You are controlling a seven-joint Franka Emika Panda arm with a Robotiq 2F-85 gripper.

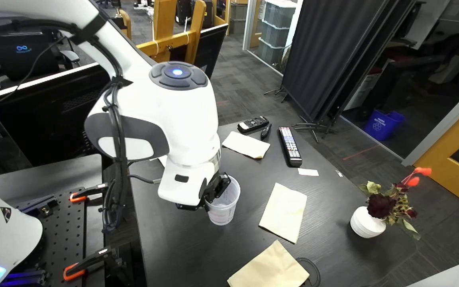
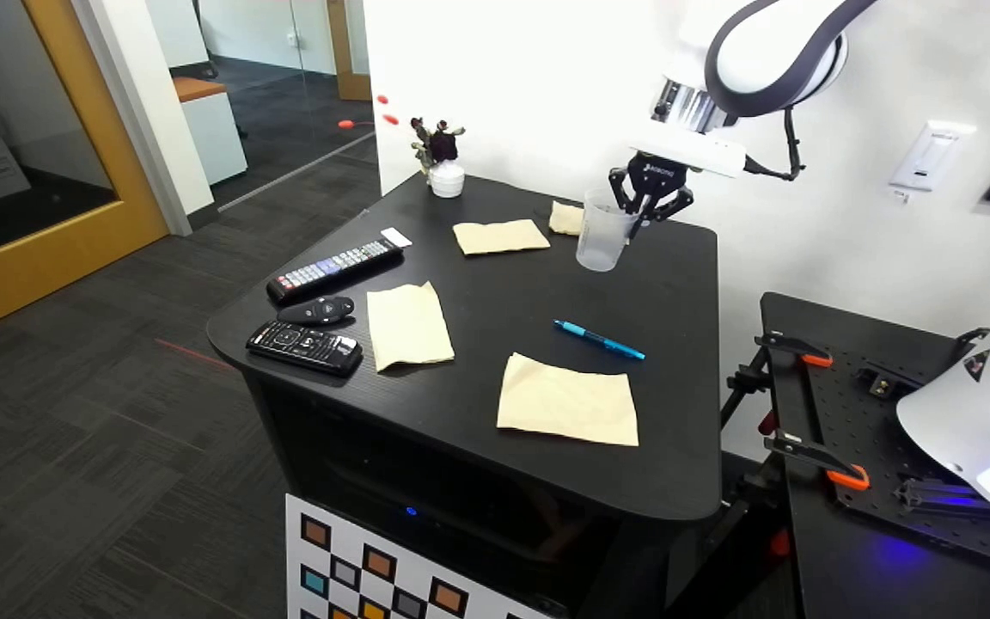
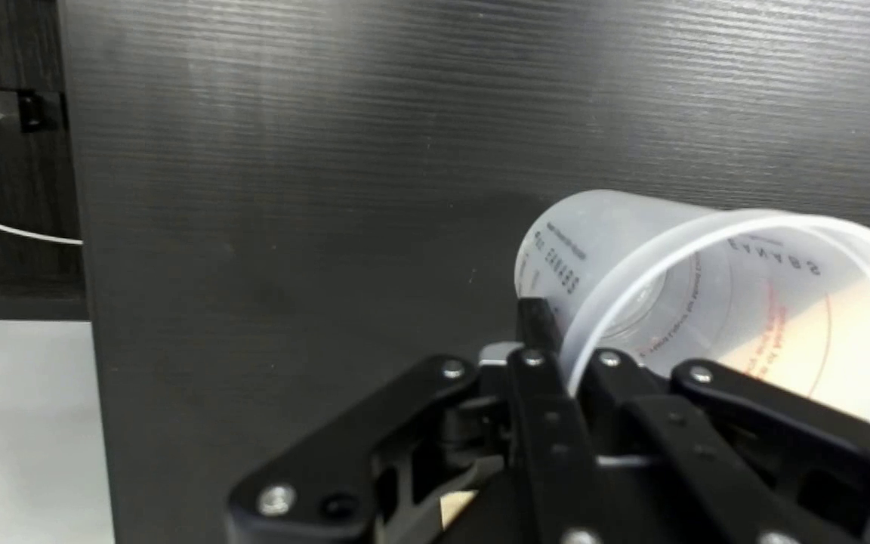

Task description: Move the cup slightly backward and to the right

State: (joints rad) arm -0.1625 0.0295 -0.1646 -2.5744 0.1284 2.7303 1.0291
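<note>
One translucent cup (image 1: 223, 206), mouth up, well apart from the white flowerpot (image 1: 367, 223), gripped at the rim by the pincer (image 3: 569, 353), narrow on the cup's wall, one finger inside and one outside. Cannot tell whether resting on the table (image 1: 173, 239). Between flowerpot and cup, a paper sheet (image 1: 283, 212); well apart from the flowerpot, a blue pen (image 2: 600, 340) and a long remote (image 1: 290, 146).

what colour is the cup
The cup is translucent whitish, with dark lettering and red lettering; the wrist view shows it best.
</note>
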